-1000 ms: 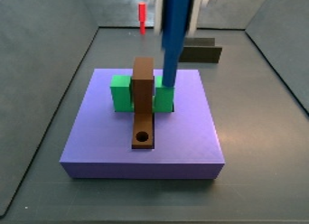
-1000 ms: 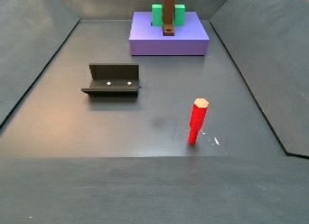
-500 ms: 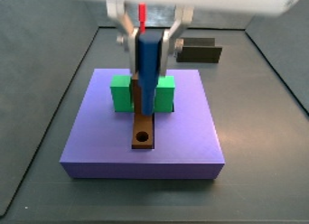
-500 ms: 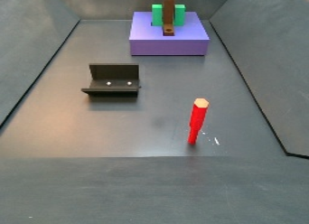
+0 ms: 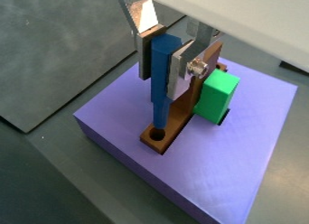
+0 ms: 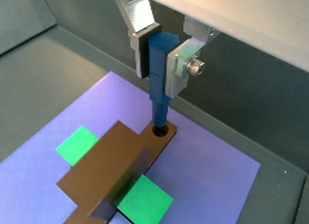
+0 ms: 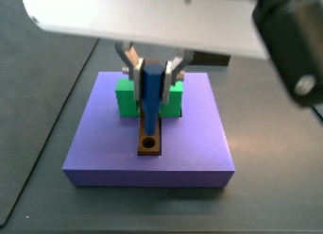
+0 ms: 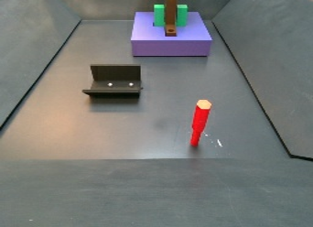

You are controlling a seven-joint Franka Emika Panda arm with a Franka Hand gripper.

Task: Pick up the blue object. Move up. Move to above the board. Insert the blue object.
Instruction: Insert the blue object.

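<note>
We see the gripper [image 5: 167, 49] over the purple slab [image 5: 254, 164], its silver fingers [image 5: 146, 15] closed on the upper part of the blue peg [image 5: 161, 88], which hangs upright between them. In both wrist views the peg's lower tip sits at the round hole [image 6: 158, 132] near the end of the brown plank [image 6: 115, 164] (whether the tip is already inside the hole or only touching its rim, we cannot tell). The plank has a flat base on the slab and a tall block rising from it, and passes through the green block [image 5: 219, 95], which shows on both sides of it in a wrist view [image 6: 81, 144]. In a side view the gripper [image 7: 151, 66] comes down from the top centre of the frame, the peg [image 7: 151, 94] stands in front of the green block [image 7: 127, 98], and the plank [image 7: 150, 139] runs toward the lower edge of the slab [image 7: 190, 153] with its hole [image 7: 150, 143] visible below the peg. In the far side view the slab [image 8: 171, 41], block [image 8: 160, 13] and plank [image 8: 171, 20] sit small at the top centre, and we cannot make out the gripper or the blue peg there. On the dark floor [image 8: 123, 130] in that view the fixture [image 8: 113, 81] stands left of centre, and a red peg [image 8: 199, 124] stands upright at right of centre, well apart from the slab.
</note>
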